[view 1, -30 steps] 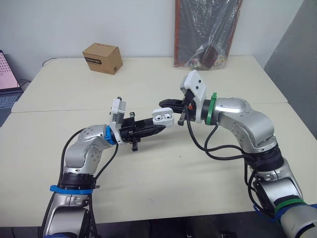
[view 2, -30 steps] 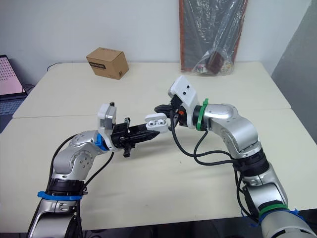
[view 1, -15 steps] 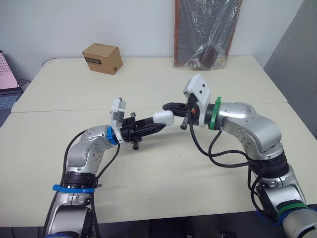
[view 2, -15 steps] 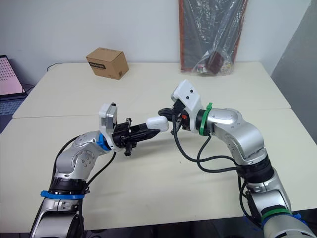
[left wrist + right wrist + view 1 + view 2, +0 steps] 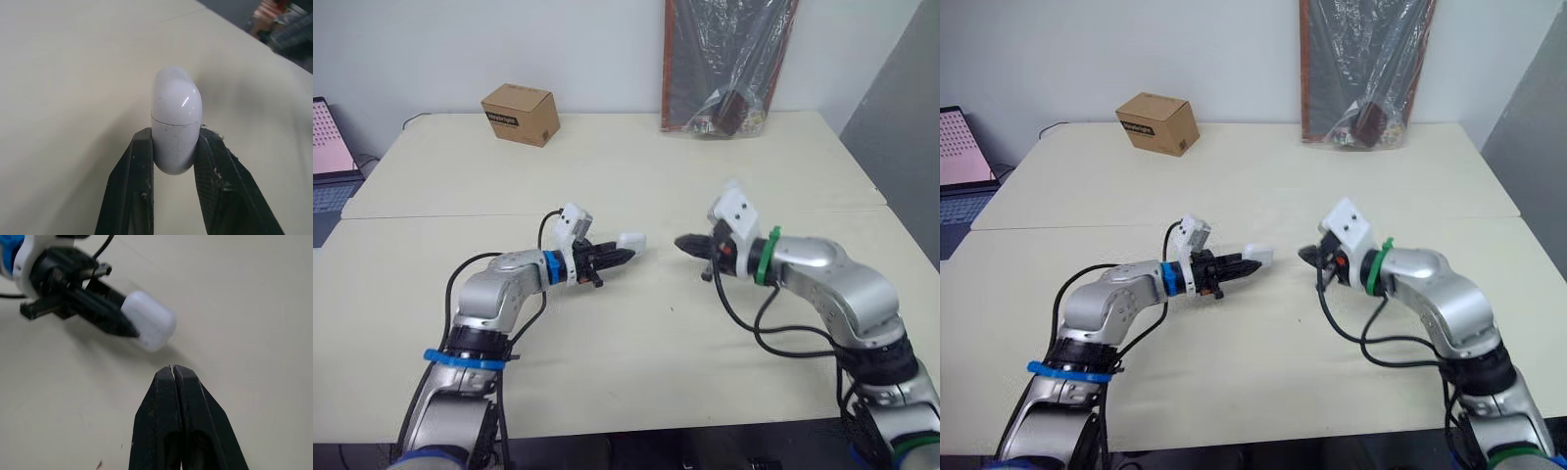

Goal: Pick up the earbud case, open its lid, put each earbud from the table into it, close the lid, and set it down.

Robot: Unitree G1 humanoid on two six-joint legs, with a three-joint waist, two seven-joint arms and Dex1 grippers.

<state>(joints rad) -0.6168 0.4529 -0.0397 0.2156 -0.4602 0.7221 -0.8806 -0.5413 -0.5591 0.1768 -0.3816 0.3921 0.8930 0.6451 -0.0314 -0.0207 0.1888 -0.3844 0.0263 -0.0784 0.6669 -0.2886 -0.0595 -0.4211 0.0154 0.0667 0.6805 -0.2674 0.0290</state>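
At frame centre, your left gripper [image 5: 624, 253] pinches the earbud case [image 5: 631, 239], lid end toward the right gripper [image 5: 680, 242], jaws pressed against the case.

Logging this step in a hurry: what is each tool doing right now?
Left tool: shut on the case.
Right tool: shut, holding nothing.
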